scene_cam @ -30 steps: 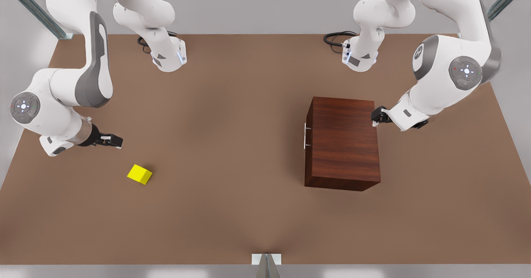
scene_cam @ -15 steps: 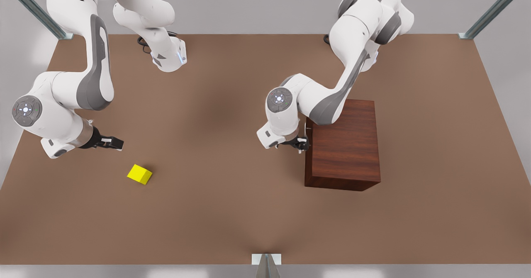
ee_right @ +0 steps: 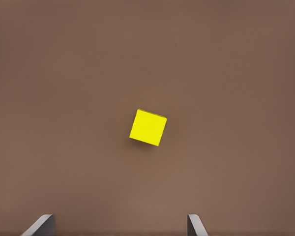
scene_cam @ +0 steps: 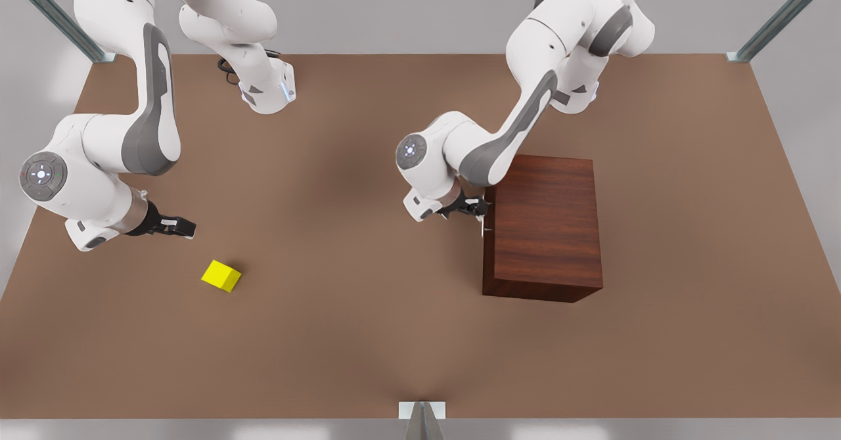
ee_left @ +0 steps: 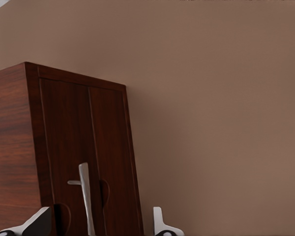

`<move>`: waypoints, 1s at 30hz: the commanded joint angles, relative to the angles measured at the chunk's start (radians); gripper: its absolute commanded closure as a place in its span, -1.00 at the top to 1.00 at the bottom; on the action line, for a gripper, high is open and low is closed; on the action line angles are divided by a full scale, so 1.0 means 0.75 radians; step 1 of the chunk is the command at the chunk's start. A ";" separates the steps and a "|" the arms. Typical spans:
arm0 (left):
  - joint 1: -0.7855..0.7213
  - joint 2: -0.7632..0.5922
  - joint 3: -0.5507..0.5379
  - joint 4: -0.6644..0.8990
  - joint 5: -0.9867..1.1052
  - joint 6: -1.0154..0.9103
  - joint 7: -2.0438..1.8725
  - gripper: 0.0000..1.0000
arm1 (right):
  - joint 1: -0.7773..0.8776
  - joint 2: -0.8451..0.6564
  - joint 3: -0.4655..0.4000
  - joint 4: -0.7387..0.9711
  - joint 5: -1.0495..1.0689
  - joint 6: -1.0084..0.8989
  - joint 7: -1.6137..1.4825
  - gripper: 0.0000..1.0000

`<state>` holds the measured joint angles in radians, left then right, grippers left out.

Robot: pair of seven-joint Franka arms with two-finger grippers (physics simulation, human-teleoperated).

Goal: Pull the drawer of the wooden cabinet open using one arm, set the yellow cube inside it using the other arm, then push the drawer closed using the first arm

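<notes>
**Left claw straddles the drawer handle; right claw waits over the cube**

The boxy dark reddish-brown wooden cabinet [scene_cam: 543, 227] stands on the brown counter [scene_cam: 368, 335], its drawer front turned toward the front view's left. The drawer [ee_left: 83, 162] sits flush in the cabinet face, not yet pulled out. Its slim silver bar handle [ee_left: 85, 196] runs along the width of that face, and this is the relation the coming pull turns on: in the left wrist view the bar passes between the two pale fingertips [ee_left: 160, 223] with a clear gap on either side. So the left claw [scene_cam: 474, 209] is spread wide and holds nothing, pressed up close to the cabinet's front face at the handle. My judgement is that it needs only to close across the bar and then draw straight away from the cabinet, toward the front view's left.

That arm reaches down from the far side of the counter, elbow bent above the cabinet's top and wrist turned so the claw points into the drawer front.

The small bright yellow cube [scene_cam: 221, 275] lies on the counter well apart from the cabinet, on the drawer side. The right claw [scene_cam: 179, 225] hovers near it, parted and empty, the cube lying ahead of its fingertips [ee_right: 195, 225] in the right wrist view. This arm waits, folded low.
</notes>
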<state>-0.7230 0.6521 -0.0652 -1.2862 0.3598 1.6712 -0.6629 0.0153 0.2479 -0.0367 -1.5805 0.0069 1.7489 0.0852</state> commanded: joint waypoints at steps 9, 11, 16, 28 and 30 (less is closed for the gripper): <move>-0.003 0.000 -0.001 -0.083 0.050 0.046 -0.284 1.00 | 0.012 0.005 0.000 0.001 0.001 -0.008 0.011 1.00; -0.003 0.000 -0.001 -0.085 0.050 0.046 -0.284 1.00 | 0.012 0.005 0.000 0.001 0.001 -0.008 0.015 1.00; -0.001 0.002 0.001 -0.101 0.050 0.046 -0.292 1.00 | 0.012 0.011 0.000 0.001 0.001 -0.008 0.019 1.00; -0.007 0.012 0.001 -0.140 0.083 0.060 -0.362 1.00 | 0.012 0.015 0.000 0.001 0.001 -0.008 0.017 1.00; -0.007 0.012 0.001 -0.140 0.095 0.060 -0.362 1.00 | 0.012 0.015 0.000 0.001 0.001 -0.008 0.017 1.00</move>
<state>-0.7289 0.6624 -0.0645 -1.3918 0.4203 1.7139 -0.8587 0.0245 0.2603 -0.0367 -1.5805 0.0070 1.7430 0.0959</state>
